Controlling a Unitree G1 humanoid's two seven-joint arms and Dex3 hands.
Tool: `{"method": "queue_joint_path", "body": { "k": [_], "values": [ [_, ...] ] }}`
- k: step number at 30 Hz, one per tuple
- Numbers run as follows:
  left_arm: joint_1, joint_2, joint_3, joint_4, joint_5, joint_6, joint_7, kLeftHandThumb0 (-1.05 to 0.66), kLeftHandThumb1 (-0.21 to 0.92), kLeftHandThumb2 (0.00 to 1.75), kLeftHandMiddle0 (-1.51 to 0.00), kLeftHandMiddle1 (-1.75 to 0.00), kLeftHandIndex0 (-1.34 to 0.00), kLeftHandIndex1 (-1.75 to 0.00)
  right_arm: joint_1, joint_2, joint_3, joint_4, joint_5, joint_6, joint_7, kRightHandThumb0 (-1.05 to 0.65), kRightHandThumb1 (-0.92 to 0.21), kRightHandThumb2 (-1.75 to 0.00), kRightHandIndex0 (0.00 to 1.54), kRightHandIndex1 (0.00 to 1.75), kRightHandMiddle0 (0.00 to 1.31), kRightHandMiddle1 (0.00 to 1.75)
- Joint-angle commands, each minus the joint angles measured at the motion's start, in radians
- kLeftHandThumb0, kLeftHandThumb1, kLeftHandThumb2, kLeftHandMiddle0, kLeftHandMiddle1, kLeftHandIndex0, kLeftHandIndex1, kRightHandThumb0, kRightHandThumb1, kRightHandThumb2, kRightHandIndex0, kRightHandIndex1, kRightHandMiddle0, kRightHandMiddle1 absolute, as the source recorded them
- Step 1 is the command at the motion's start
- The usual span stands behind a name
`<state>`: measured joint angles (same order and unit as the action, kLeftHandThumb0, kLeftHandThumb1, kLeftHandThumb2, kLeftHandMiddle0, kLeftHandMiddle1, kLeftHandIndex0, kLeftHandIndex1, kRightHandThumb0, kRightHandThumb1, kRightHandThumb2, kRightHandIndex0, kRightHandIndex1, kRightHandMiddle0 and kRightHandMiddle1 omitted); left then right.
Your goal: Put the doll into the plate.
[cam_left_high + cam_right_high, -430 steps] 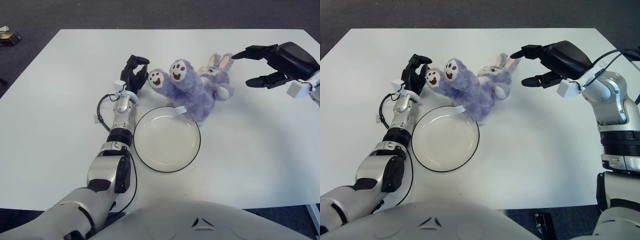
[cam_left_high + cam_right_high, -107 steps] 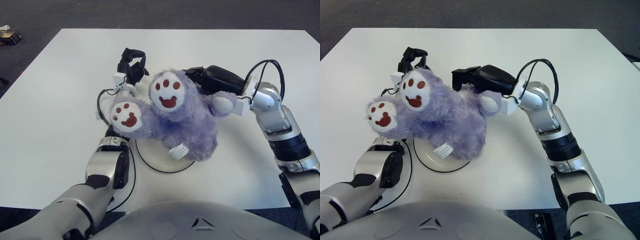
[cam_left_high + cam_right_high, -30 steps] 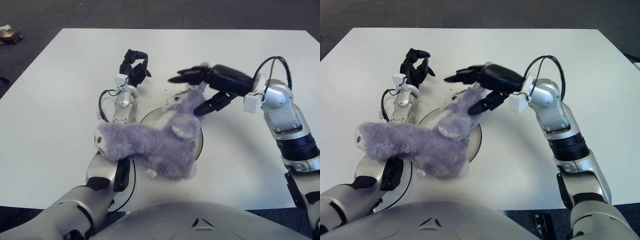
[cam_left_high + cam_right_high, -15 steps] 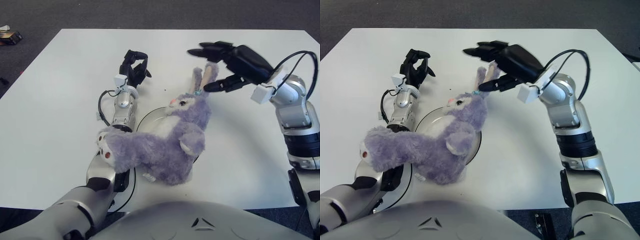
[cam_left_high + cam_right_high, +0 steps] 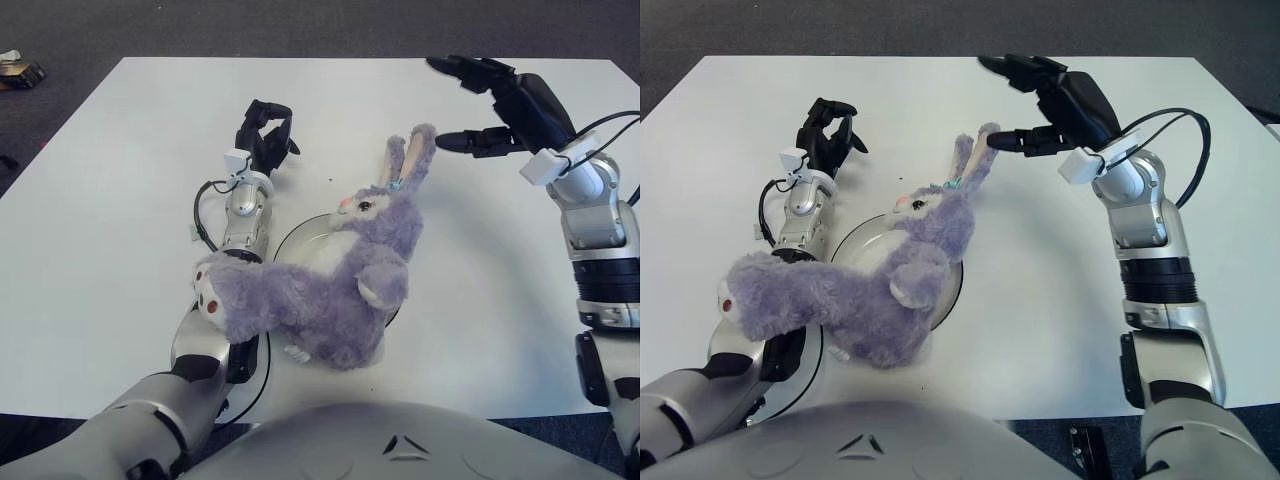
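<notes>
The purple plush rabbit doll [image 5: 330,285] lies over the white black-rimmed plate [image 5: 299,231], ears pointing toward the far side, its legs hanging off the plate's near-left side over my left forearm. My right hand [image 5: 490,105] is raised above the table just right of the doll's ears, fingers spread, holding nothing. My left hand [image 5: 265,135] is held above the table beyond the plate, fingers loosely curled, holding nothing.
The white table [image 5: 100,200] carries only the plate and doll. A black cable [image 5: 203,225] loops beside my left forearm. Dark floor lies beyond the table's far edge, with a small object [image 5: 18,72] at the far left.
My right hand has let go of the doll's ears and moved up and to the right, away from it. The doll has settled on the plate. The left hand has not moved.
</notes>
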<state>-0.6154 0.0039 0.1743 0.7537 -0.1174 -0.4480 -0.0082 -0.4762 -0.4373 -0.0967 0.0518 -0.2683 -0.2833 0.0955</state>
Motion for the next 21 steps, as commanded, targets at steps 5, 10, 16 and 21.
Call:
{"method": "queue_joint_path", "body": {
  "k": [5, 10, 16, 21],
  "values": [
    [0.01, 0.017, 0.006, 0.007, -0.001, -0.004, -0.005, -0.36, 0.92, 0.26, -0.85, -1.75, -0.47, -1.46, 0.038, 0.059, -0.071, 0.011, 0.127, 0.019, -0.038, -0.31, -0.92, -0.35, 0.65, 0.04, 0.58, 0.08],
    [0.008, 0.021, 0.007, 0.015, -0.002, -0.006, -0.006, -0.36, 0.92, 0.26, -0.85, -1.75, -0.48, -1.46, 0.042, 0.107, -0.124, 0.04, 0.253, 0.053, -0.036, -0.32, -0.92, -0.41, 0.73, 0.06, 0.62, 0.11],
    [0.003, 0.027, 0.01, 0.033, -0.003, -0.012, -0.011, -0.36, 0.92, 0.26, -0.85, -1.75, -0.48, -1.46, 0.047, 0.132, -0.163, 0.064, 0.367, 0.082, -0.012, -0.33, -0.92, -0.41, 0.85, 0.1, 0.62, 0.43],
    [-0.003, 0.031, 0.014, 0.052, -0.004, -0.02, -0.015, -0.36, 0.92, 0.26, -0.85, -1.75, -0.48, -1.46, 0.046, 0.132, -0.173, 0.087, 0.393, 0.105, -0.01, -0.34, -0.92, -0.44, 0.94, 0.13, 0.32, 1.49]
  ]
}}
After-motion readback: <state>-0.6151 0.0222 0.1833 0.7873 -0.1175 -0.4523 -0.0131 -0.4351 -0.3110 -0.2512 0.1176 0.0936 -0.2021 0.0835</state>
